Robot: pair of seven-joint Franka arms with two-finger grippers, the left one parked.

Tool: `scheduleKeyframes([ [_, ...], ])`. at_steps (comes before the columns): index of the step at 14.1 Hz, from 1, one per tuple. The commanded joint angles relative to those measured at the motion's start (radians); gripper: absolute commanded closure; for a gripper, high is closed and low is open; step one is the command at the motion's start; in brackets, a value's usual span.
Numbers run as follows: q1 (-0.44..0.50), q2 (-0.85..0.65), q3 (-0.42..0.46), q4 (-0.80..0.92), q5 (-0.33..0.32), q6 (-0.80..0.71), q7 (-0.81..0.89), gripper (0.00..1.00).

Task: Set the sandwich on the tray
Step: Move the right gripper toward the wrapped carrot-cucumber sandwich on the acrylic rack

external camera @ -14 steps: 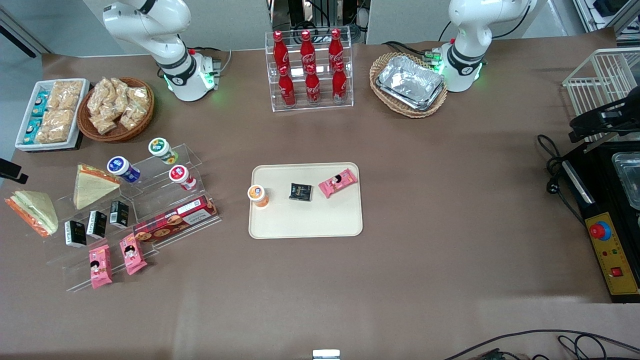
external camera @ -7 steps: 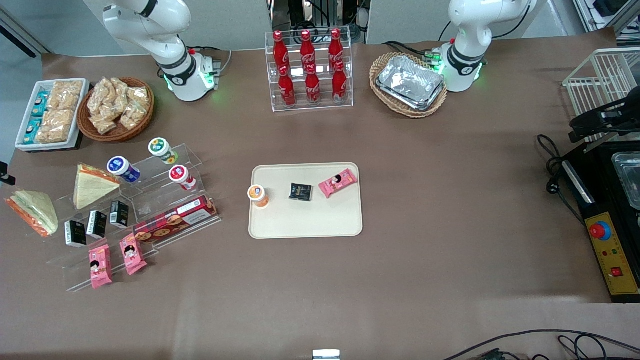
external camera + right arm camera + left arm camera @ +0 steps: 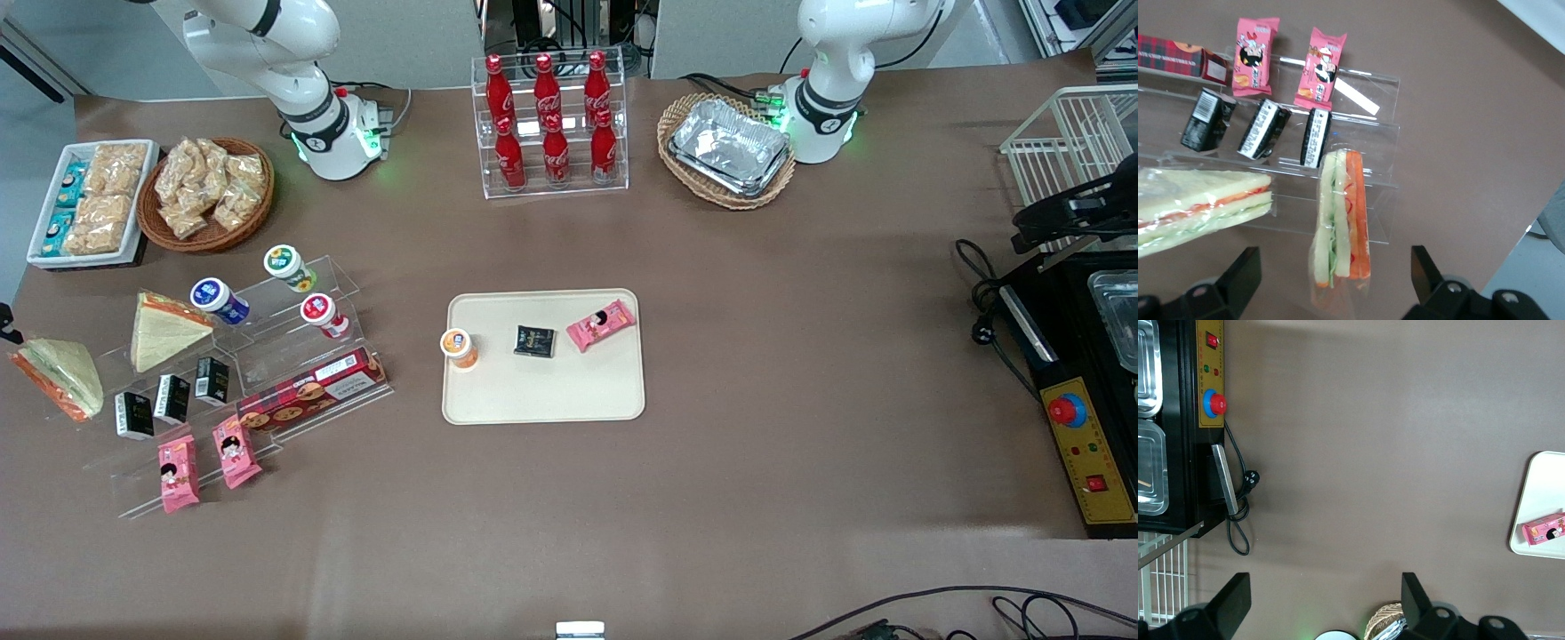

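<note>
The sandwich (image 3: 59,379), a clear-wrapped wedge with an orange-red edge, lies at the working arm's end of the clear stepped stand. In the right wrist view the sandwich (image 3: 1342,220) stands on edge. My gripper (image 3: 1335,283) is open above it, one finger (image 3: 1239,279) on each side, not touching. In the front view only a dark bit of the gripper (image 3: 5,324) shows at the picture's edge. The cream tray (image 3: 544,400) lies mid-table and holds a small orange cup, a black packet and a pink packet. Its corner shows in the left wrist view (image 3: 1540,490).
A second pale wedge (image 3: 163,328) sits on the stand (image 3: 293,356) beside the sandwich. The stand also holds black cartons (image 3: 1259,128), pink packets (image 3: 1251,56), yogurt cups and a red biscuit box. A snack bin, baskets and a cola rack stand farther from the camera.
In the front view the dark bit of my gripper has slid toward the picture's edge and shows less. The sandwich and the tray have not moved.
</note>
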Motion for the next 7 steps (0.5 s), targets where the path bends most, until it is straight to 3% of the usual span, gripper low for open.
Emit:
scheduleKeyframes([
  [1, -0.007, 0.058, -0.025, -0.023, 0.070, 0.065, -0.059, 0.00],
  [7, -0.006, 0.080, -0.029, -0.144, 0.099, 0.182, -0.096, 0.00],
])
